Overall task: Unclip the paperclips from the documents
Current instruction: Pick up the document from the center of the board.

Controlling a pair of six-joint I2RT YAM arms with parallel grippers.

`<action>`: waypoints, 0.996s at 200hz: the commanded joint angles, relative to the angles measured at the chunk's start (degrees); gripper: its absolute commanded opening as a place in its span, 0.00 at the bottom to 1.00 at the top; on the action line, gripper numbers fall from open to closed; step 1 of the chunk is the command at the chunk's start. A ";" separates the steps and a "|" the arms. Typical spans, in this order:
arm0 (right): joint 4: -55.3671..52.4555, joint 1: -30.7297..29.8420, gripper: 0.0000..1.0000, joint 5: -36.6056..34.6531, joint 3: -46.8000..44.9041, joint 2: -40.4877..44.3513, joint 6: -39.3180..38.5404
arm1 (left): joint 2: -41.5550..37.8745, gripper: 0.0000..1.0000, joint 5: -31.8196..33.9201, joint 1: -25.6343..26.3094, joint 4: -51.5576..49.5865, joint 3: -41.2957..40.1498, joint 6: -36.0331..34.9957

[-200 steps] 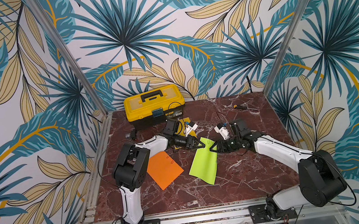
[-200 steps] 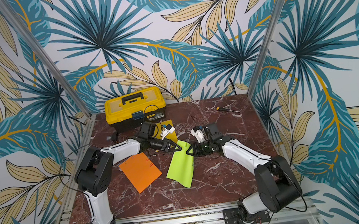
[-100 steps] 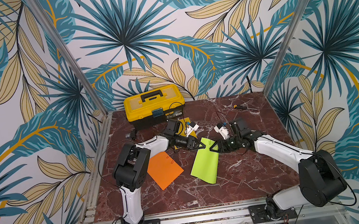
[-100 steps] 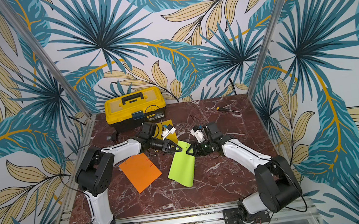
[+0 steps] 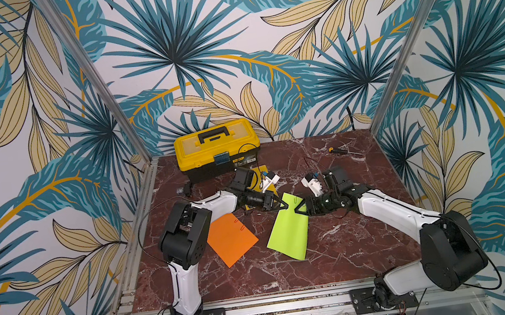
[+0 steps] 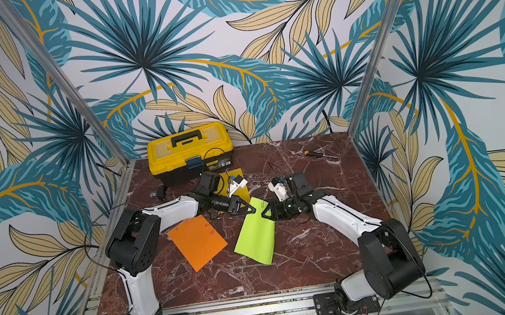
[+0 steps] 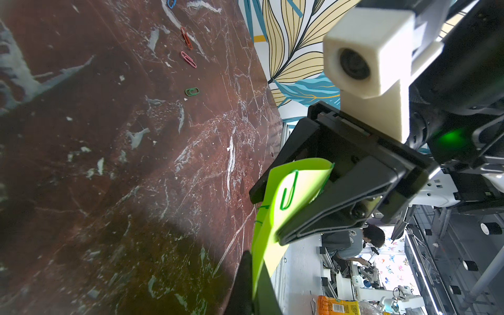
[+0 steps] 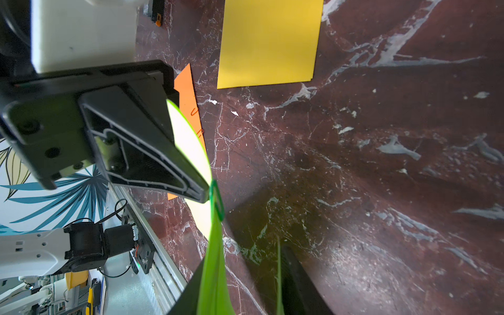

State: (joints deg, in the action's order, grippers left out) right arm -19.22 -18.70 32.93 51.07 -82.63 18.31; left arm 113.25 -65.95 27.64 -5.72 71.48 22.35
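Note:
The lime green document [image 5: 287,233] [image 6: 255,237] is lifted at its far end between my two grippers, its near end on the table. My left gripper [image 5: 285,207] [image 7: 253,267] is shut on that raised edge. My right gripper [image 5: 298,207] [image 8: 245,256] faces it with jaws apart, the curled sheet end lying between them. A green paperclip [image 7: 289,192] [image 8: 216,199] sits on the raised edge beside the left fingertip. The orange document [image 5: 230,239] [image 8: 188,90] lies flat with red clips [image 5: 237,221] on its edge. The yellow document [image 8: 268,41] lies flat behind the left arm.
Loose paperclips lie on the marble: red [image 7: 186,38], pink [image 7: 188,59], green [image 7: 192,92]. A yellow-and-black toolbox [image 5: 216,148] stands at the back. A small screwdriver [image 5: 338,151] lies at the back right. Metal rails edge the table's left and front.
My left gripper has closed onto the green document's raised edge. My right gripper's jaws have widened. The sheet's raised end has barely shifted.

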 commanded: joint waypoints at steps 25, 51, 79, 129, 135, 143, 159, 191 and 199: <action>-2.65 1.11 0.51 -1.53 -1.30 2.52 -0.74 | -3.51 0.00 -2.08 -1.61 0.76 -1.70 -2.03; -3.42 1.78 0.58 -1.73 -1.76 3.98 -0.86 | -4.26 0.00 -3.86 -2.06 0.71 -2.09 -2.57; -4.41 2.31 0.63 -1.64 -2.03 4.89 -1.45 | -4.78 0.00 -5.29 -2.19 0.71 -2.40 -3.10; -4.86 4.92 0.72 -0.65 -3.12 7.61 -1.60 | -6.19 0.00 -7.38 -2.84 0.71 -2.87 -4.33; -4.73 5.49 0.74 -0.27 -3.39 7.93 -1.53 | -6.44 0.00 -7.69 -2.97 0.75 -2.87 -4.50; -4.45 6.13 0.76 0.21 -3.66 8.48 -1.52 | -6.79 0.00 -8.16 -3.13 0.72 -2.90 -4.79; -3.84 7.41 0.79 1.34 -4.35 9.45 -1.54 | -7.68 0.00 -9.06 -3.38 0.71 -2.93 -5.20; 0.23 9.50 0.81 5.36 -6.62 10.93 -1.02 | -9.66 0.00 -10.37 -3.60 0.71 -2.60 -5.82; 1.78 9.85 0.82 6.51 -7.44 11.31 -0.46 | -10.04 0.00 -10.65 -3.69 0.71 -2.42 -5.74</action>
State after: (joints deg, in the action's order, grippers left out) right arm -21.37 -9.87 35.05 46.26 -72.71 17.54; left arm 106.17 -74.08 24.38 -5.54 69.01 18.22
